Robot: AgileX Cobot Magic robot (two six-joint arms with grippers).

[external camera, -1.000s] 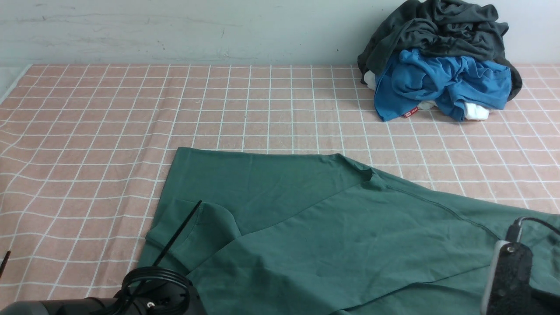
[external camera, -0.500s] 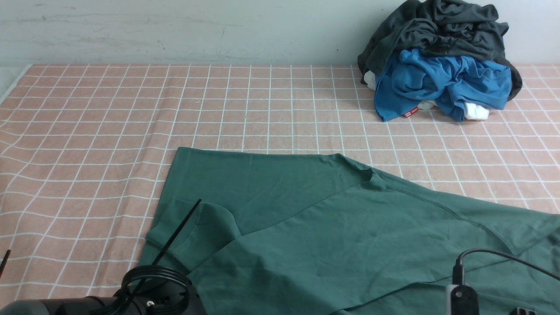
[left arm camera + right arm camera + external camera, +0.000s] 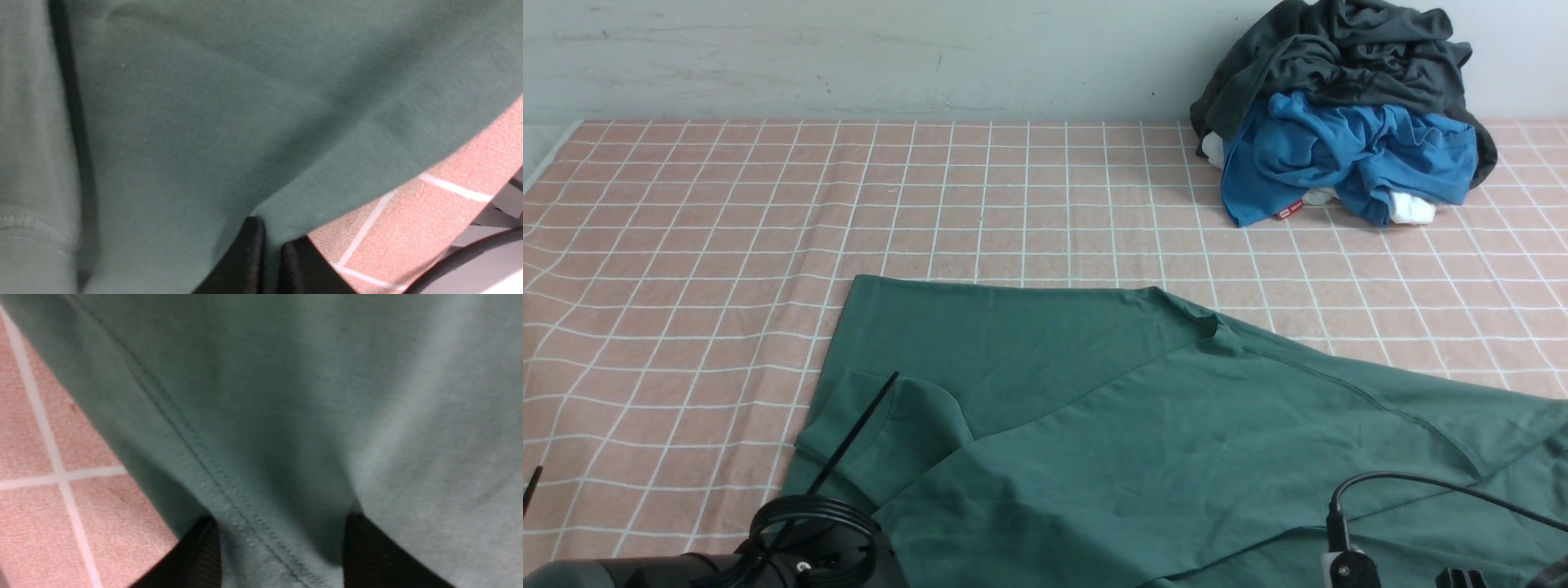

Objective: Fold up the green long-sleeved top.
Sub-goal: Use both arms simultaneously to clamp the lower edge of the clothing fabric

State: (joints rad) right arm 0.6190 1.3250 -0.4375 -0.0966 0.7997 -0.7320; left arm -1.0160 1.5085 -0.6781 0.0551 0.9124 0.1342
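Most of left gripper (image 3: 273, 234) cropped, green top (image 3: 1094, 425) cut off nearside

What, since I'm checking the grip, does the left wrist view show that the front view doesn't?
Only the left wrist view: the left gripper, its fingers shut on an edge of the green long-sleeved top.
Only the front view: far more of the top's spread, and the pile at the far right, a dark grey garment over a blue garment.
Both: the green top and the pink checked tablecloth under it.
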